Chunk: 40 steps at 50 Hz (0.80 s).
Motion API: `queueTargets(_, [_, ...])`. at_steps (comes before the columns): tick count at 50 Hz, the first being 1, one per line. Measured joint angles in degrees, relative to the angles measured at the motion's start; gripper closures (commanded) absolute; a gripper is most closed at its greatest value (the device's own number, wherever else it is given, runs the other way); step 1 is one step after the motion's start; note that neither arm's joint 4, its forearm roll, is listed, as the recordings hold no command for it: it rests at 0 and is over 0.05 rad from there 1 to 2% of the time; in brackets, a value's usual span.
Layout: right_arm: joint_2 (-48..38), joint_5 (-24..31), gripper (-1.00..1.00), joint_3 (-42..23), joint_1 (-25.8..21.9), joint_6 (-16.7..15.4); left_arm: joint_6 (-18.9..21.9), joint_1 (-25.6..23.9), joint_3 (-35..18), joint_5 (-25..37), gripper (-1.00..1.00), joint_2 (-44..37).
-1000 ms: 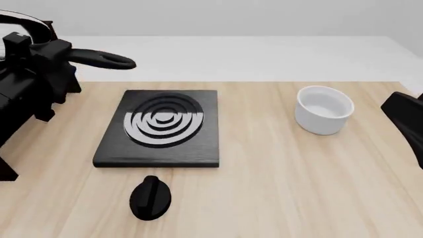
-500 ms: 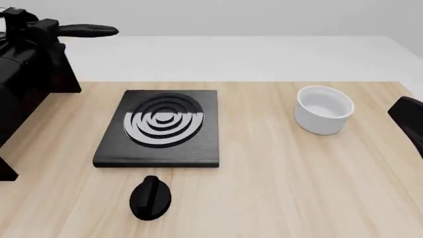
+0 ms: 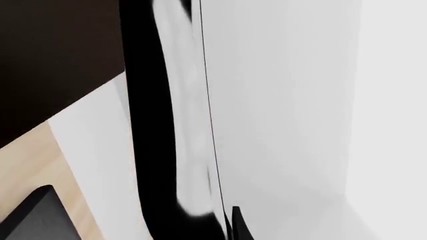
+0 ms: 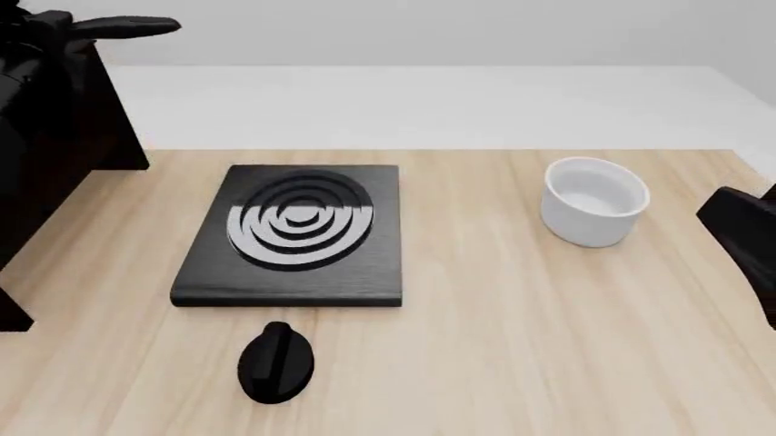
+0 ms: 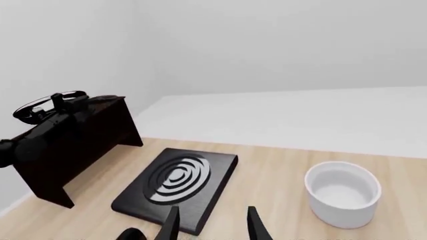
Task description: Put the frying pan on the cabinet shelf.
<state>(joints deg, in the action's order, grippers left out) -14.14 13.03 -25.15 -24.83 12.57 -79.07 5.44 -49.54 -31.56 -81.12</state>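
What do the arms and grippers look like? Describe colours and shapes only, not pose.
Both arms are plain matte black. The left arm reads as bulky, rounded, jointed segments. The right arm shows only as a blocky black shape at the frame edge. The right gripper has two narrow, flat black fingers. No cables, markings or colour accents are visible.

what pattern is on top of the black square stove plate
Pale grey concentric rings on the black square stove plate, clearest in the front view.

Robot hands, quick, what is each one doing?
Left gripper: shut on the frying pan.
Right gripper: open, holding nothing.
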Motion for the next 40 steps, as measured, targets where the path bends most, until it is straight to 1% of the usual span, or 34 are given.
queueTargets(18, [0.00,-0.21,-1.00,0.76,0.34,-0.01,-1.01,4.68,-1.67,-2.43,1.00,-5.11])
queueTargets(40, [-0.20,-0.79,-1.00,1.44,0.46,0.19,-1.45,8.22,0.51,-7.16,1.00,-9.76])
